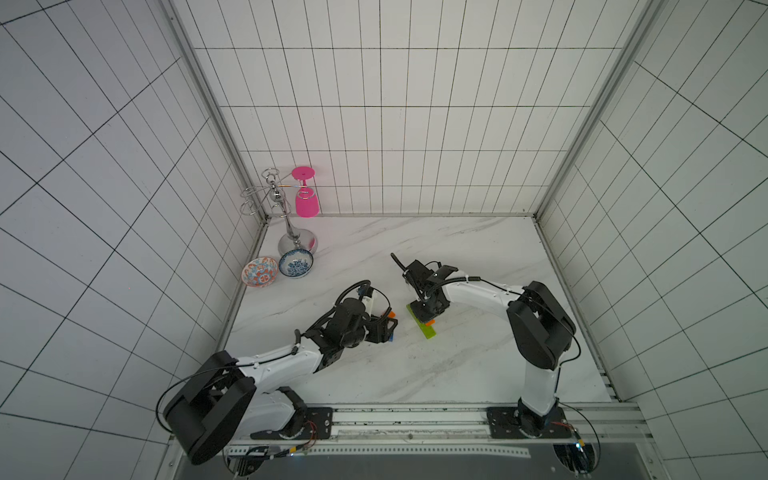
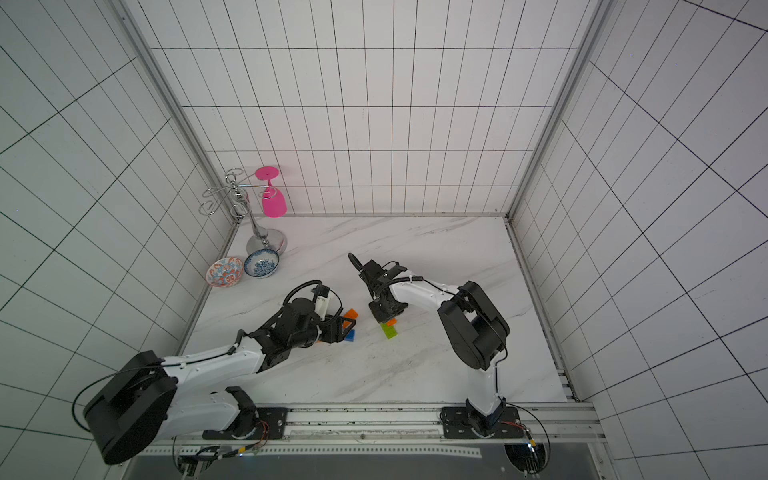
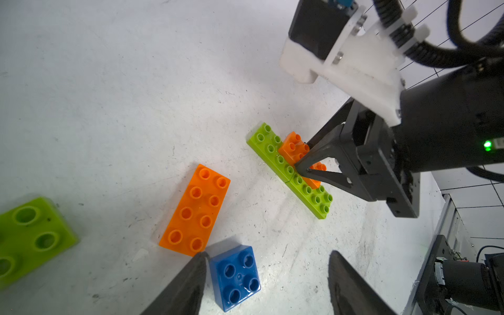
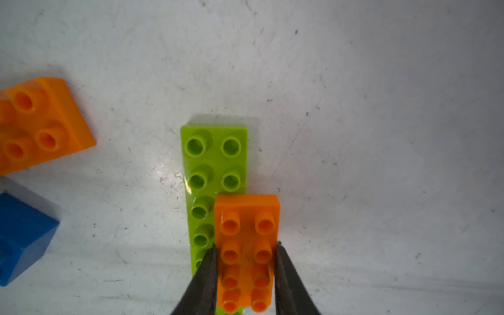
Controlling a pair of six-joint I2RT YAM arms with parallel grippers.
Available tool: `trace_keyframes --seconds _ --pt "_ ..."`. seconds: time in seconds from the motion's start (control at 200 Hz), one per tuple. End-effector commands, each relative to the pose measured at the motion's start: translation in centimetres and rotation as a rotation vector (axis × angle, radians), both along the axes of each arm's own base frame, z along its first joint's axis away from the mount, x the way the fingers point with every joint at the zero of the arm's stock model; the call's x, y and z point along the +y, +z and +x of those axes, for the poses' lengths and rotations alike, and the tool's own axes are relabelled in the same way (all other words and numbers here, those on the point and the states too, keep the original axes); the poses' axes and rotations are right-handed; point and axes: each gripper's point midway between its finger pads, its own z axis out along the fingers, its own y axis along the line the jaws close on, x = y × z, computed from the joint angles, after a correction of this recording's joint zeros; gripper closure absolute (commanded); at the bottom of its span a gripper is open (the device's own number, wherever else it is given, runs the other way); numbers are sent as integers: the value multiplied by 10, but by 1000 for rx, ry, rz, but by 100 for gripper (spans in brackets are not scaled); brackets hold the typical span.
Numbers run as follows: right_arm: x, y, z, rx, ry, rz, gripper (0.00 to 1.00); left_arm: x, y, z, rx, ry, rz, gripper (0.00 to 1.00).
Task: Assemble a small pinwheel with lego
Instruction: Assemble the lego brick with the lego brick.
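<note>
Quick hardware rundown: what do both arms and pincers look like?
Left arm and right arm: white link shells with bulky black joint housings. Ribbed black conduit runs near each wrist. Left pincer and right pincer: black fingers tapering to points. Green LED on the right wrist.

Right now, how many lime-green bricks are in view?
3. The first lime-green brick and the second lime-green brick lie end to end, partly under the held orange brick in the right gripper. The third lime-green brick lies alone beyond the loose orange brick. Others may be hidden.
</note>
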Motion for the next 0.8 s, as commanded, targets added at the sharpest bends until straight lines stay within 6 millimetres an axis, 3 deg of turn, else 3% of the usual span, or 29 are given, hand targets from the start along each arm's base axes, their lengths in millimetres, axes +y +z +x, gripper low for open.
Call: trace_keyframes --seconds 0.0,0.295,0.45,0.535,0.795 --pt "-34 -31 -45 177 25 -126 74 -5 8 5 -25 -6 -5 28" --pt "-36 -48 -47 208 5 -158 74 -3 13 7 -39 -1 3 28" --pt "-29 -20 -30 123 -21 -104 70 1 21 9 -61 11 17 28" --pt "-24 -5 -24 98 -24 -80 62 0 24 9 -66 11 14 28" --pt "-18 20 -13 46 -39 -42 49 2 26 8 -70 15 11 28"
